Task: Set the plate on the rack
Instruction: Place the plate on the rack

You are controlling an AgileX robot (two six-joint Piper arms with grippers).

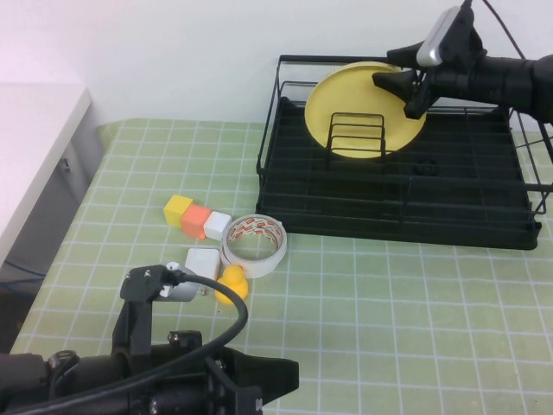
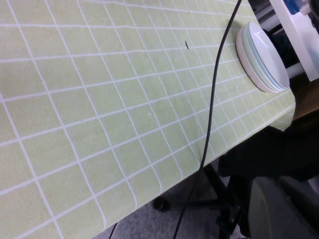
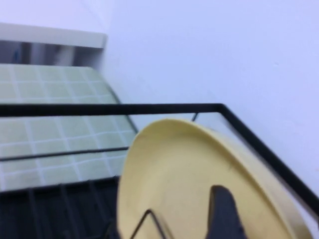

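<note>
The pale-yellow plate [image 1: 359, 104] stands on edge in the black wire rack [image 1: 484, 229] at the back right, behind a small upright divider [image 1: 356, 136]. My right gripper [image 1: 402, 93] is at the plate's upper right rim with its fingers spread apart. In the right wrist view one dark finger [image 3: 224, 214] lies in front of the plate's face [image 3: 179, 174], the other is hidden, and the rack's top wire [image 3: 149, 108] runs behind. My left gripper [image 1: 263, 380] is raised high above the table at the near edge, far from the rack.
Yellow [image 1: 178, 208], orange [image 1: 196, 220] and white [image 1: 217, 226] blocks, a tape roll [image 1: 253, 245], a white box [image 1: 202, 262] and a yellow duck [image 1: 232, 283] lie left of the rack. A stack of white plates [image 2: 264, 55] sits at a table edge.
</note>
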